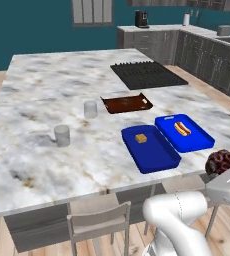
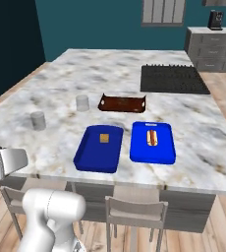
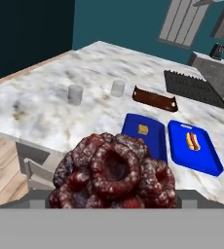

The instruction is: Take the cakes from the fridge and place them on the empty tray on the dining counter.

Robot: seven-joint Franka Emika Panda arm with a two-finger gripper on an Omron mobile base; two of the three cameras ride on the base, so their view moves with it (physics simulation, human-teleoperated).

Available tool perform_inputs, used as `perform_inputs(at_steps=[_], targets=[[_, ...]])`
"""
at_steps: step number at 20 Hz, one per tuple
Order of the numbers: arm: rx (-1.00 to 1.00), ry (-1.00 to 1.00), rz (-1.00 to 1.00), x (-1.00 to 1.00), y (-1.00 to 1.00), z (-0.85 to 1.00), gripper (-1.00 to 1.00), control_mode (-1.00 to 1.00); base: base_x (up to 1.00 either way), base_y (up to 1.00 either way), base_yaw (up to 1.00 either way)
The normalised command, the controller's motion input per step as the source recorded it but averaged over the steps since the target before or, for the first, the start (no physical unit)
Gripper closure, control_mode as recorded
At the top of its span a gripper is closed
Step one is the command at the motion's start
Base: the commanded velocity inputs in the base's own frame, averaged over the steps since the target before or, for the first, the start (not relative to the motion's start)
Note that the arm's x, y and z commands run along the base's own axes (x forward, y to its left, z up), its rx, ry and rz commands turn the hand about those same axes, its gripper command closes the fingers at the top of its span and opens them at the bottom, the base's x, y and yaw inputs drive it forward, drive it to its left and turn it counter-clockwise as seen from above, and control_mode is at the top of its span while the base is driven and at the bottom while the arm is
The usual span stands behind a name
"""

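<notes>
Gripper (image 3: 113, 206) is clamped on the dark red-brown cake (image 3: 113, 172), jaws wide around it; the cake also shows at the right edge of the left base view, short of the dining counter (image 1: 42, 100) edge. So approx half done. Next out, the blue tray (image 1: 152, 152) w/ the yellow-orange cake (image 1: 140, 138) already resting inside. Left, by my read: carry red cake over & set it beside the yellow one. Just beyond sits the hot-dog tray (image 1: 194, 140), then the brown tray (image 1: 127, 104); leave both alone.
</notes>
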Motion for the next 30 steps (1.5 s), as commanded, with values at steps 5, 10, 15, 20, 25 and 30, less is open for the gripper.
perform_inputs(at_steps=[5,10,15,20,25,30], targets=[[0.00,0.00,0.00,0.00,0.00,0.00,1.00,1.00,0.10,0.00,0.00],[0.00,0.09,0.01,0.51,-0.21,-0.13,1.00,-1.00,0.05,0.00,0.00],[0.00,0.22,0.00,0.76,-0.45,-0.07,1.00,-1.00,0.00,0.00,0.00],[0.00,0.14,0.00,0.72,-0.46,-0.13,1.00,-1.00,0.00,0.00,0.00],[0.00,-0.01,0.00,0.28,-0.27,-0.18,1.00,-1.00,0.00,0.00,0.00],[0.00,-0.01,0.00,0.27,-0.01,-0.43,1.00,-1.00,0.00,0.00,0.00]])
